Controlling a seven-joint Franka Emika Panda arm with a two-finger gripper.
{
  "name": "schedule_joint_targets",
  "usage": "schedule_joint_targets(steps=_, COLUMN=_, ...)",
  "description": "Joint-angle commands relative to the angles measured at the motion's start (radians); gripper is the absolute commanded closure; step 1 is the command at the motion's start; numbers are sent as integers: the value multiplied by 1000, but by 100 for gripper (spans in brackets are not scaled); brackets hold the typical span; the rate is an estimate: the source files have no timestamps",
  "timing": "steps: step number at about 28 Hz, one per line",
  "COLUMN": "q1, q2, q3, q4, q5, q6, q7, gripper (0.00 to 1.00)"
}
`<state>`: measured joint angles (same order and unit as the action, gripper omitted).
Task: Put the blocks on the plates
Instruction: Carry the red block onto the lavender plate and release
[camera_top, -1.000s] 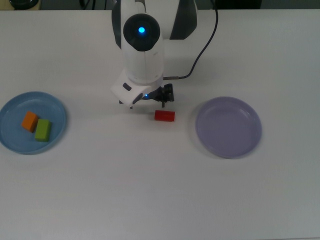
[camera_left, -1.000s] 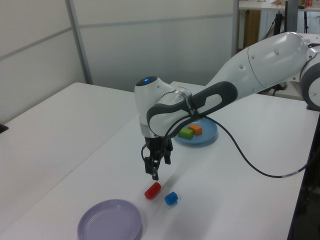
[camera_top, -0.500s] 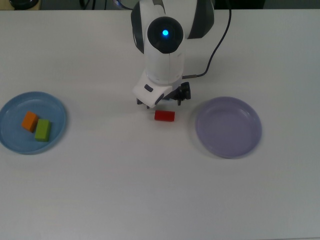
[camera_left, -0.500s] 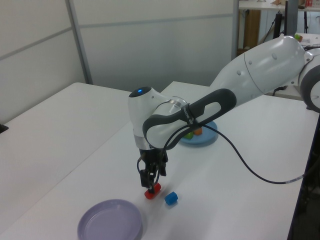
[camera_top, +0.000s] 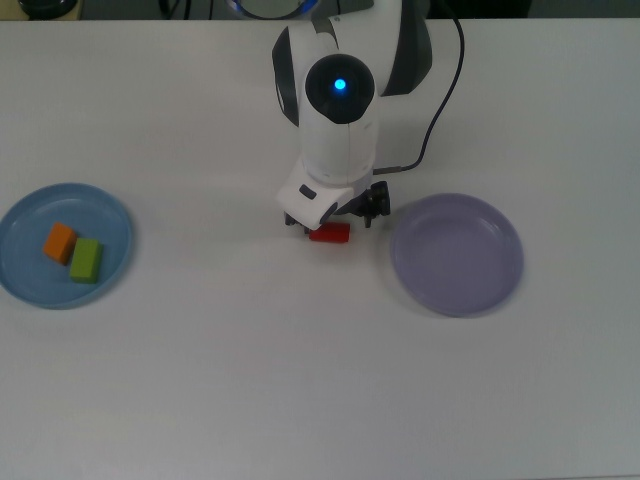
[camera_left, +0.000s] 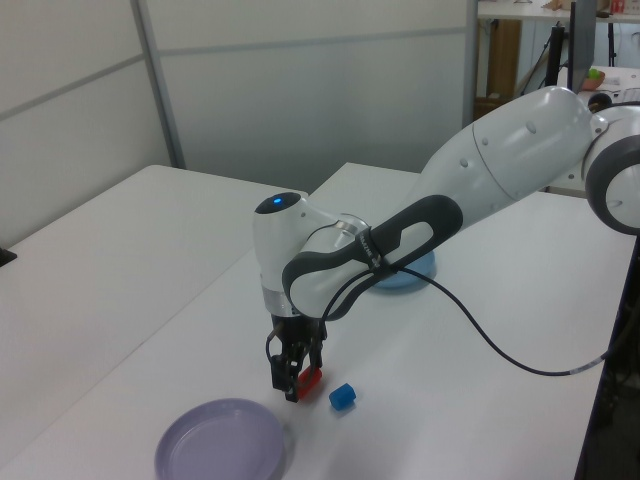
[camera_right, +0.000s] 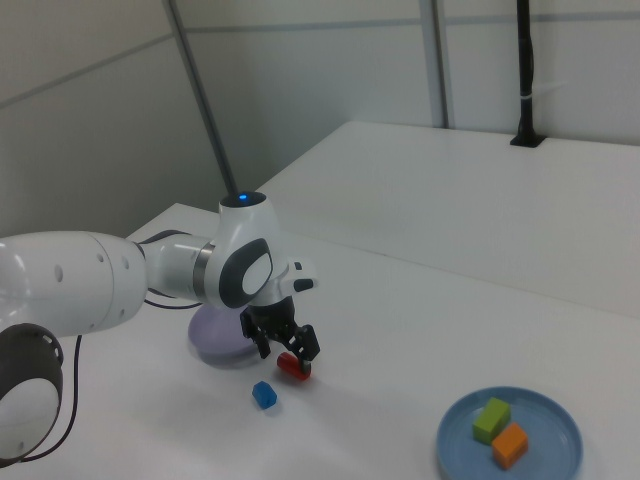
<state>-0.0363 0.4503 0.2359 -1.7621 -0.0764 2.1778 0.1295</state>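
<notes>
Top view: looks straight down on my table (camera_top: 200, 400) from overhead, my base at its upper edge. Left view: stands off the table beside the lavender plate (camera_left: 220, 445), looking obliquely down along it to the blue plate (camera_left: 405, 275) beyond. Right view: looks obliquely from the opposite end, blue plate (camera_right: 545, 465) nearest. All three share both plates and my arm (camera_top: 340, 110).
</notes>
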Motion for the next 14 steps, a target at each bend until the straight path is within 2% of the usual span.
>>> schedule_joint_targets(steps=1, q1=10, q2=8, q3=-7, q4=-5, q5=-19, q6=51, q7=38, gripper=0)
schedule_joint_targets(steps=3, q1=10, q2=10, q3=-7, q4=-5, q5=-20, q6=57, q7=58, gripper=1)
schedule_joint_targets(steps=4, q1=10, q2=10, q3=-9, q4=-3, q5=-23, q6=59, q7=68, gripper=4)
schedule_joint_targets(steps=6, q1=10, q2=11, q3=-9, q4=-2, q5=-32, q6=60, q7=78, gripper=18)
schedule_joint_targets(steps=7, q1=9, q2=11, q3=-10, q4=-2, q5=-39, q6=60, q7=78, gripper=33)
schedule_joint_targets(steps=9, q1=9, q2=16, q3=-12, q4=-2, q5=-39, q6=60, q7=78, gripper=54)
schedule_joint_targets(steps=13, q1=9, q2=18, q3=-12, q4=-2, q5=-39, q6=60, q7=78, gripper=82)
schedule_joint_targets(steps=14, q1=7, q2=16, q3=-12, q4=-2, q5=-39, q6=60, q7=78, gripper=84)
